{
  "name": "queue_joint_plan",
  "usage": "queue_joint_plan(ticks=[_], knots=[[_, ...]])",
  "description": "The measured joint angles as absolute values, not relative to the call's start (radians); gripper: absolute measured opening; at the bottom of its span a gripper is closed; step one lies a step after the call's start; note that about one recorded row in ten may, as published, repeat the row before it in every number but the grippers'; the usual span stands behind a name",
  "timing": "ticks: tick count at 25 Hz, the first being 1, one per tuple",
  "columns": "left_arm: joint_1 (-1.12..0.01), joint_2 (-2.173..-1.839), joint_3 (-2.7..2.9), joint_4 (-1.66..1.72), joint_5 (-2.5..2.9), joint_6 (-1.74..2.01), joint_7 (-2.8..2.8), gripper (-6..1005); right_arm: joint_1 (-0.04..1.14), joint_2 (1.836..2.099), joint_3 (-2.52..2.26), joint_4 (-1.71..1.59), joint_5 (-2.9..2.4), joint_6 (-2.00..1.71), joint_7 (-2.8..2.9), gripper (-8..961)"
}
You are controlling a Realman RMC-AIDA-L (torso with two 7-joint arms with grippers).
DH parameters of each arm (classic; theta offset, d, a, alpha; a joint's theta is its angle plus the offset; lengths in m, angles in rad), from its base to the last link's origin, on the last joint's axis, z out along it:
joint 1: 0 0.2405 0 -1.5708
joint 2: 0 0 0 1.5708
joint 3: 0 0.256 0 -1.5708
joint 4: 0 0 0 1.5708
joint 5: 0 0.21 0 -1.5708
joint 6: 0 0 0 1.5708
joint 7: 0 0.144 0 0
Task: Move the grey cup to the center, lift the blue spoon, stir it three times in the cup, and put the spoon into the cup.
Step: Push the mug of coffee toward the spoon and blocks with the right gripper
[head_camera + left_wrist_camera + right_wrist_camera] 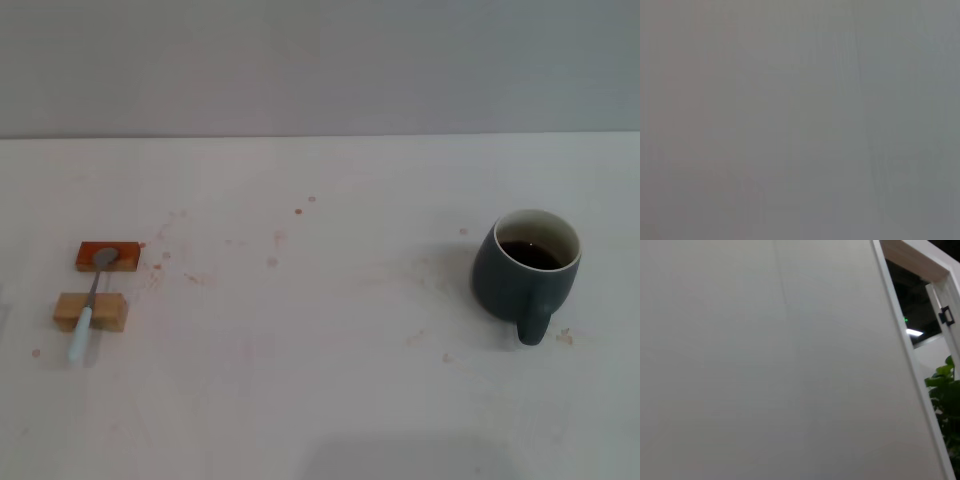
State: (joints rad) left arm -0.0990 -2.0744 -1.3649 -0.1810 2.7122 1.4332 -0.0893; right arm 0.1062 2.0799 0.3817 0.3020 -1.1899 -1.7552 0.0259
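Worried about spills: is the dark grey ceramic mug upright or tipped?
Upright: the dark grey ceramic mug stands on its base, rim up, dark liquid level inside.

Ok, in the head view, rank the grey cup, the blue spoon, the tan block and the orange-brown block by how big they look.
1. the grey cup, clearly largest.
2. the blue spoon, longest of the rest, though slim.
3. the tan block and the orange-brown block: of these two, the tan one looks somewhat bigger.

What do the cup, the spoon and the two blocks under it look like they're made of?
Cup: likely matte-glazed ceramic, slate-grey outside, white inside. Spoon: dull grey metal bowl and neck, pale-blue handle, probably plastic. Tan block and orange-brown block: possibly wood.
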Motion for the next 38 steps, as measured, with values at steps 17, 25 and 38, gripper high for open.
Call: queue_joint_plan(ticks=[17, 25, 38], knots=[[-0.109, -2.079, -1.353, -0.174, 2.712, 1.379, -0.102, 837, 0.273, 2.079, 0.425, 0.146, -1.186, -1.374, 0.025, -1], [-0.118, -2.078, -1.346, -0.181, 2.712, 1.368, -0.119, 837, 0.339, 2.075, 0.413, 0.115, -1.191, -1.246, 0.024, -1], [-0.125, -2.078, -1.344, -0.181, 2.712, 1.368, -0.127, 838, 0.479, 2.076, 0.406, 0.092, -1.315, -1.016, 0.023, -1]])
